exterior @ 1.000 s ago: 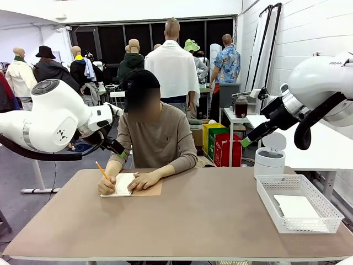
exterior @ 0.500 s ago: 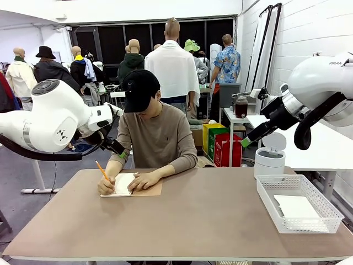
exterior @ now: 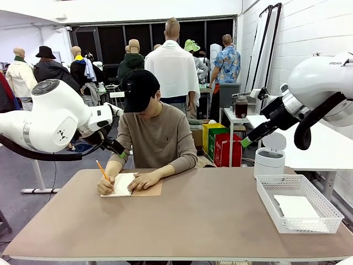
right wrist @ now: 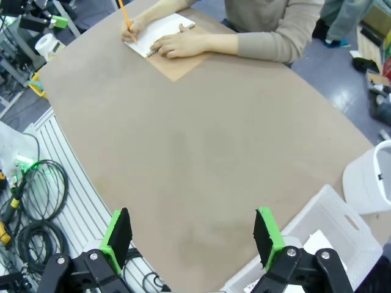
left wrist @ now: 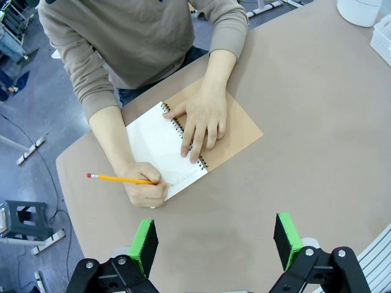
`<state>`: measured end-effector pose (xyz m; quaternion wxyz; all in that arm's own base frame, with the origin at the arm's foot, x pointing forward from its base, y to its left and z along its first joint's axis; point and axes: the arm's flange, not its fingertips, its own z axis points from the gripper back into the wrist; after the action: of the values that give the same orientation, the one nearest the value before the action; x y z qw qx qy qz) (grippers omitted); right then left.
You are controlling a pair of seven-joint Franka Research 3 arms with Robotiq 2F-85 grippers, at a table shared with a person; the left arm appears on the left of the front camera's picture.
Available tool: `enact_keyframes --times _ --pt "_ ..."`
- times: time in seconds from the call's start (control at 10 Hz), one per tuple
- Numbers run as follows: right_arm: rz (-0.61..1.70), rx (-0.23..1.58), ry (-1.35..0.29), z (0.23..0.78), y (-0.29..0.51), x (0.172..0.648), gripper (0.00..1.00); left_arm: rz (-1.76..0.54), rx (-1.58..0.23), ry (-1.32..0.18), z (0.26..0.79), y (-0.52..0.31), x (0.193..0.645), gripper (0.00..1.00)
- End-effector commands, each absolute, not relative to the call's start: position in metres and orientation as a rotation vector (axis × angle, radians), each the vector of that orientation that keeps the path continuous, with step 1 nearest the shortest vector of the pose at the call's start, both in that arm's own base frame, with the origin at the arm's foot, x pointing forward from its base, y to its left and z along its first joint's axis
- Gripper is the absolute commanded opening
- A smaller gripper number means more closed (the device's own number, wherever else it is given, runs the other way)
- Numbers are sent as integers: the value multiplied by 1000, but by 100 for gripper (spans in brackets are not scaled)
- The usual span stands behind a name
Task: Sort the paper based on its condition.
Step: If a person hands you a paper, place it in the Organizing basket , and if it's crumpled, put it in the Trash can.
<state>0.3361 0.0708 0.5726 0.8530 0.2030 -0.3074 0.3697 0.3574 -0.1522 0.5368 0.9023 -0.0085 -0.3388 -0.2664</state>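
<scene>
A person at the far side writes with a pencil [left wrist: 119,179] in an open spiral notebook [left wrist: 156,143], the other hand [left wrist: 201,119] flat on its binding. One sheet of paper [exterior: 297,206] lies in the white basket [exterior: 322,207] at the table's right. My left gripper [left wrist: 215,235] hangs open, high above the table's near side of the notebook [exterior: 124,185]. My right gripper [right wrist: 191,229] is open too, raised over the table's right edge near the basket [right wrist: 330,213]. Nothing sits between either pair of fingers.
A white lidded bin [exterior: 269,157] stands beyond the basket, on the table's far right corner. The brown tabletop [exterior: 198,215] stretches between the notebook and the basket. Cables lie on the floor [right wrist: 30,189] beside the table.
</scene>
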Motion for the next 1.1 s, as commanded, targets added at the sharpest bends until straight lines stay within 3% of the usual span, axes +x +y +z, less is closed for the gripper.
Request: enact_keyframes --times 0.0,1.0 --pt "780 426 -647 573 72 336 100 -554 -17 -700 537 -152 357 100" --pt "780 426 -647 573 72 336 100 -554 -17 -700 537 -152 357 100"
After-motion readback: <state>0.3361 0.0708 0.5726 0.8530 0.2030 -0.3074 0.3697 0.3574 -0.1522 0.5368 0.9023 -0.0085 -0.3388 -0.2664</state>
